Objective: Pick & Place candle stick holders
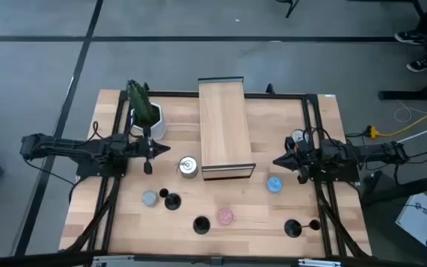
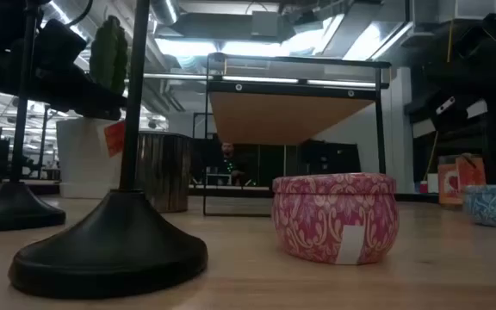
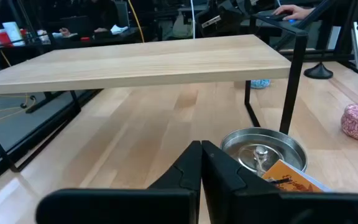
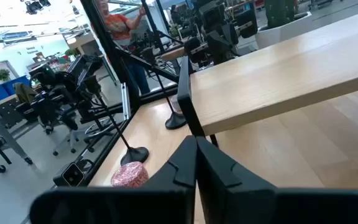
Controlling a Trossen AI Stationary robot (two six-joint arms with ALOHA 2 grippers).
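Black candle stick holders stand free on the wooden tabletop (image 1: 124, 222), both claws shut and empty.

Small black candle stick holders with round flat bases: one (image 1: 172, 200) just beside the grey disc tin (image 1: 150, 197), one (image 1: 201, 225) near the pink patterned round tin (image 1: 225, 216), one (image 1: 293, 228) near the front right; in the low view two bases with thin stems fill the left foreground (image 2: 110, 250). A shiny metal tin (image 1: 188, 167) carrying an orange tag sits beside the raised wooden shelf on a black frame (image 1: 224, 126); a blue patterned tin (image 1: 274, 184) lies right of the shelf. White pot with green cactus (image 1: 145, 117) at back left. Left claw (image 1: 148, 167) closed, holding nothing, near the metal tin. Right claw (image 1: 276, 162) closed, holding nothing, above the blue tin's side. No writing is readable: the tag on the metal tin and the white label on the pink tin are too small to make out.
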